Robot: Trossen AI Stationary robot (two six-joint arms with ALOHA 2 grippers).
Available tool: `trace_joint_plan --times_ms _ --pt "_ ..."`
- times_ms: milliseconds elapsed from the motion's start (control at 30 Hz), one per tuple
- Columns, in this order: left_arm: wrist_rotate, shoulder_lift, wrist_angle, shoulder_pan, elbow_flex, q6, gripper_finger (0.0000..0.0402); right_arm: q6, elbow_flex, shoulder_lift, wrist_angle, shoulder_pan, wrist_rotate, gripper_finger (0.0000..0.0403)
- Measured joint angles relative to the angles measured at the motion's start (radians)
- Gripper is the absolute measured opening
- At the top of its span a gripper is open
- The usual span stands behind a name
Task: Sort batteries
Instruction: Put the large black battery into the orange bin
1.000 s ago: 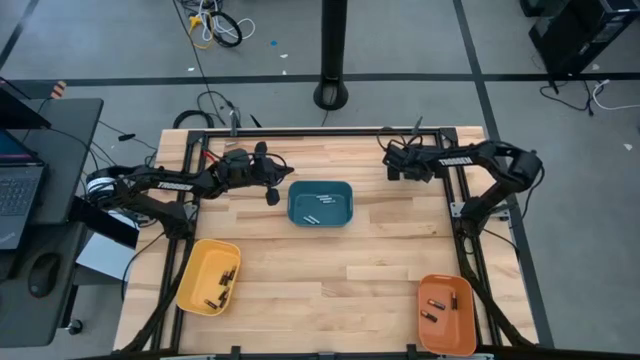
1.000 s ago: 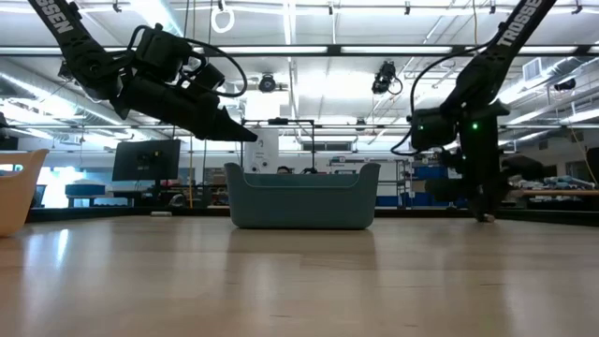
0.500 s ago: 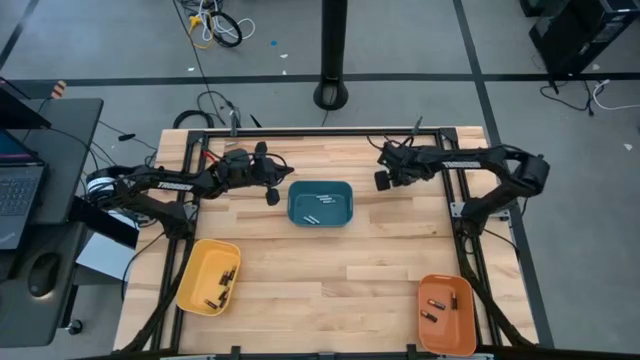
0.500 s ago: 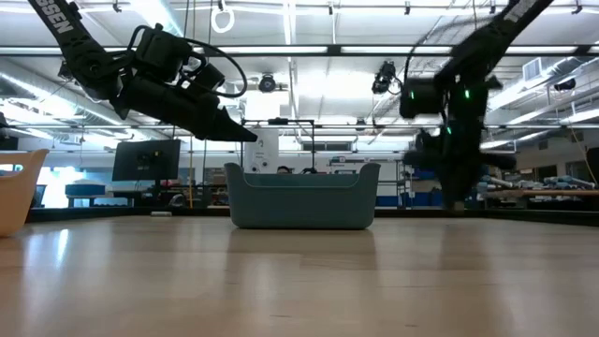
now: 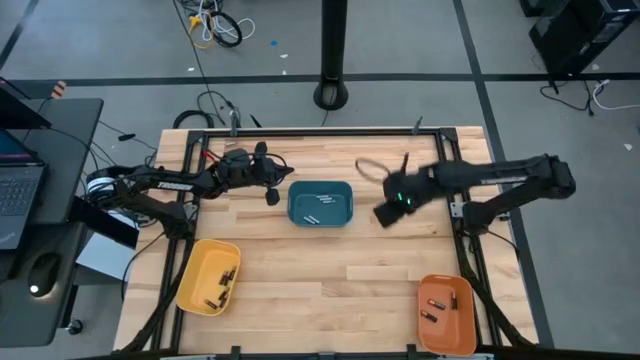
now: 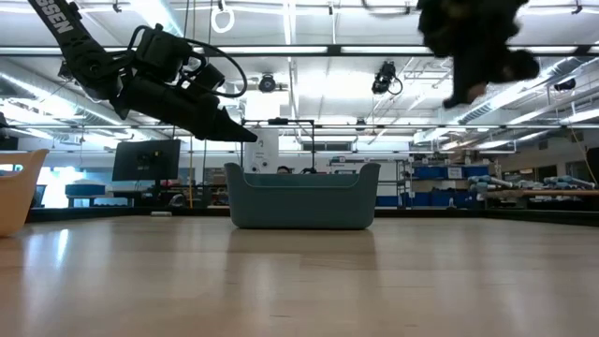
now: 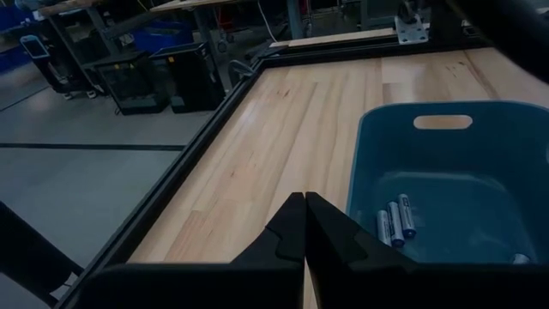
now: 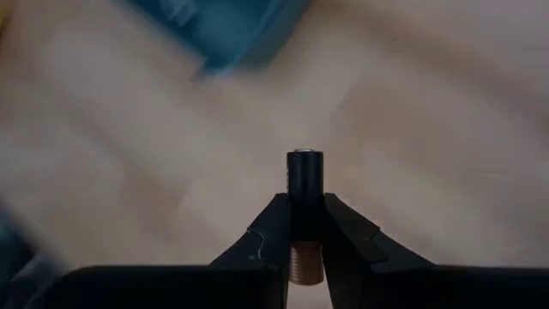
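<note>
The wooden table [image 5: 330,260] carries three trays: a blue tray [image 5: 321,204] near the far middle, a yellow tray [image 5: 207,276] at the near left corner and an orange tray [image 5: 446,313] at the near right corner. Each holds a few batteries; three pale-ended cells [image 7: 395,220] lie side by side on the blue tray's floor in the left wrist view, and darker ones lie in the yellow and orange trays.

The left arm waits above the table just beside the blue tray's left edge, its left hand [image 5: 271,193] clenched on nothing, fingertips pressed together. The right arm reaches over the table between the blue tray and the right edge, its right hand [image 5: 388,212] off the surface and blurred.

The right wrist view shows that hand grasping a single battery [image 8: 305,184] between its fingertips [image 8: 273,225]. The cell stands along the line of the fingers: a dark body with a silvery cap on the outer end and a copper-toned end set back between the fingers.

The step in hand looks like a carry, a picked cell being taken from the table top to a sorting tray, most likely the orange one on that arm's side. The next move calls for bringing the hand over the tray's opening, lowering it close and only then releasing, since so small a round cell could bounce or roll out.
</note>
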Motion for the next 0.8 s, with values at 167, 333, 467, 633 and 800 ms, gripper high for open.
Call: trace_joint_plan --times_ms 167,333,467,633,800 --pt "0.000 0.000 0.000 0.000 0.000 0.000 0.0010 0.301 0.024 0.002 0.037 0.308 -0.058 0.0053" --pt "0.000 0.000 0.000 0.000 0.000 -0.005 0.0010 0.593 0.024 0.009 0.029 0.559 -0.128 0.0053" --pt "0.000 0.000 0.000 0.000 0.000 -0.006 0.0010 0.807 0.024 0.014 -0.006 0.688 -0.161 0.0053" --pt "0.000 0.000 0.000 0.000 0.000 -0.006 0.0010 0.858 0.020 0.054 -0.174 0.756 -0.168 0.0053" --pt "0.000 0.000 0.000 0.000 0.000 -0.007 0.0010 0.811 -0.055 0.055 -0.114 0.754 -0.186 0.0053"
